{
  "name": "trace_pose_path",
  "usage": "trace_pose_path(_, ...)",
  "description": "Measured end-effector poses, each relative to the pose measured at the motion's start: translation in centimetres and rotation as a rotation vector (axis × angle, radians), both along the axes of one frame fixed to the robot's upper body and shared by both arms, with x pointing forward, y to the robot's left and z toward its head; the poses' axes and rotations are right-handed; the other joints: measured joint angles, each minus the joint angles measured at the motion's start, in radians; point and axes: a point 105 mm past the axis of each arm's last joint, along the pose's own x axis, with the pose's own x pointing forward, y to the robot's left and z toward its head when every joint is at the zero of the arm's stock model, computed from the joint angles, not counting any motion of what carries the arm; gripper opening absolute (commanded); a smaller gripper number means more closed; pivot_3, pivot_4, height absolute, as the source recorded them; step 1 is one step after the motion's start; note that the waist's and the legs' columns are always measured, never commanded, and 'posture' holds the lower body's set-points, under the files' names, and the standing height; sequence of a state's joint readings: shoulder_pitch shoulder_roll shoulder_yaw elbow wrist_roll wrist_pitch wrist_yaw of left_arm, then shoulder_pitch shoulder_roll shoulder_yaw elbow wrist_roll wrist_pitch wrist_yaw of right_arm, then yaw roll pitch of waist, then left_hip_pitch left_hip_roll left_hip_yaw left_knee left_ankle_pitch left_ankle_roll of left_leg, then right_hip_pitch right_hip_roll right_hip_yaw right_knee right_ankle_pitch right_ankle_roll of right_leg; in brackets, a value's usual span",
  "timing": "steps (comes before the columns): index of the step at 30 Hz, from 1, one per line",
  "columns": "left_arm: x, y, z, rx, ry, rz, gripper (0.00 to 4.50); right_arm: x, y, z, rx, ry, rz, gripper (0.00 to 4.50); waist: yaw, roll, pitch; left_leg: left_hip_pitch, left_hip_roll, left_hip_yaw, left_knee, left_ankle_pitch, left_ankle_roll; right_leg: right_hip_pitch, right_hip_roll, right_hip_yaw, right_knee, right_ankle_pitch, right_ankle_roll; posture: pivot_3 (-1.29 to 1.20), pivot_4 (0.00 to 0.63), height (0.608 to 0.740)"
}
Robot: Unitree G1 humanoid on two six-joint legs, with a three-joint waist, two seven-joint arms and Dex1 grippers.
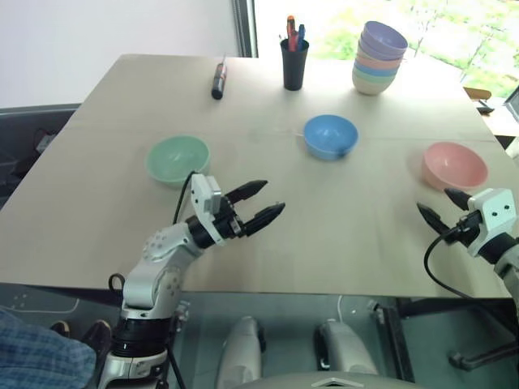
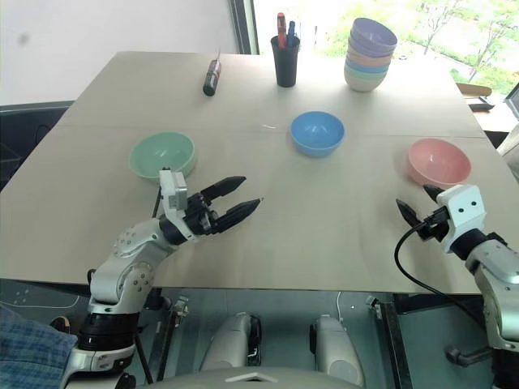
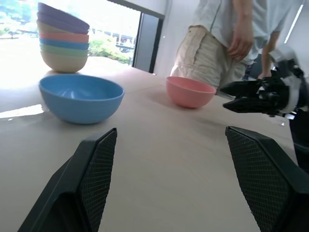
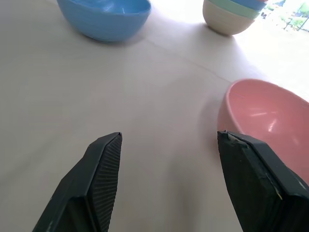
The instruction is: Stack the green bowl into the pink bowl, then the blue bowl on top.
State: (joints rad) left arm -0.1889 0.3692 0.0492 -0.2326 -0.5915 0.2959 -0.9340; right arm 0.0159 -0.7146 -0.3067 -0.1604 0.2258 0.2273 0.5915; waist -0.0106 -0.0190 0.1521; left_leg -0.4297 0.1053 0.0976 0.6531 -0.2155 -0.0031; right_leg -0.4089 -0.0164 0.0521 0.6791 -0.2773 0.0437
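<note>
- Nothing stacked yet: green bowl (image 1: pixel 178 159) at centre left, blue bowl (image 1: pixel 330 135) at centre, pink bowl (image 1: pixel 454 165) at right, well apart.
- Left gripper (image 1: pixel 261 204) and right gripper (image 1: pixel 438 207) hover spread, empty.

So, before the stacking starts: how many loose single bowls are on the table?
3: the green bowl on the robot's left, the blue bowl mid-table, the pink bowl on the right. The tall stack at the back is separate.
</note>
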Motion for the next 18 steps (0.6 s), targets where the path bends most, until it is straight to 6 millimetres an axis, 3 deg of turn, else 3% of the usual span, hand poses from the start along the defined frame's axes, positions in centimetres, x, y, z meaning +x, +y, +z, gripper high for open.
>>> trace_pose_path(10,-0.7,-1.6,0.9,-0.01,-0.052,-0.076,3.8,4.8,-2.9,1.9,-0.188,0.068,-0.02,3.31,-0.002,0.0,0.0,0.0,0.0,0.0,0.0,0.0,0.0,0.0,0.0,0.001,0.0,0.0,0.0,0.0,0.15,0.74)
trace_pose_path(18,-1.2,-1.7,0.5,-0.011,-0.066,-0.055,3.8,6.8,-2.9,-0.8,-0.176,0.344,0.06,3.31,-0.002,0.001,0.0,0.0,0.0,0.001,0.0,0.0,0.0,0.0,0.0,0.001,0.0,0.0,0.0,0.0,0.15,0.74)
